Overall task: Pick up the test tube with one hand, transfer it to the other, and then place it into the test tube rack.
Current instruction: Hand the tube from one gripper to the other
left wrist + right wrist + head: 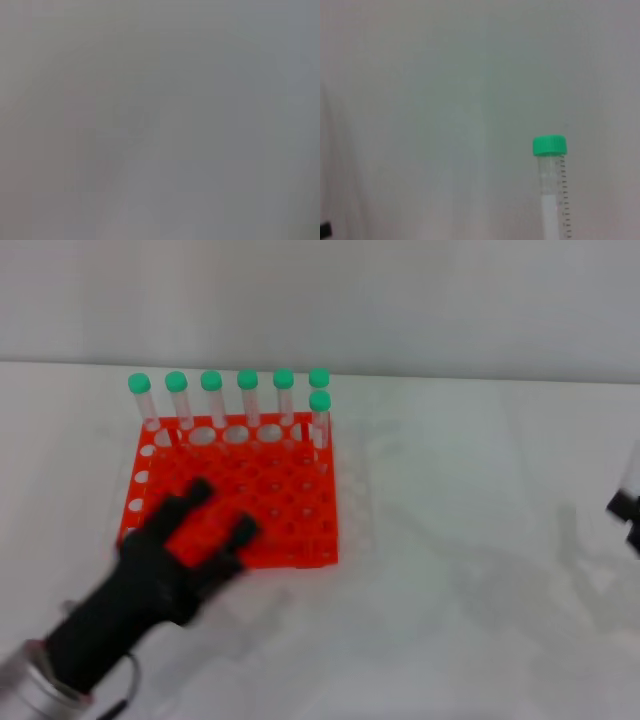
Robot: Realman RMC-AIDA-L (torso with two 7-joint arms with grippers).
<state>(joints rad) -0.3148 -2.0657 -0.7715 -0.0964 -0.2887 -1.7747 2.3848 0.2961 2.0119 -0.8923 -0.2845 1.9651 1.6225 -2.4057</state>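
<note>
Head view: the left gripper (218, 515), fingers spread and empty, hovers over the test tube rack's (300, 502) near-left corner; seven capped tubes (248, 397) stand along its far edge. The right gripper (626, 502) sits well right of the rack, finger state unclear. Right wrist view: the test tube (552, 186) stands upright, green cap up.

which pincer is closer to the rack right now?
Left. The left pincer is over the near-left part of the test tube rack, fingers apart. The right pincer sits at the far right edge of the head view, well clear of the rack.
</note>
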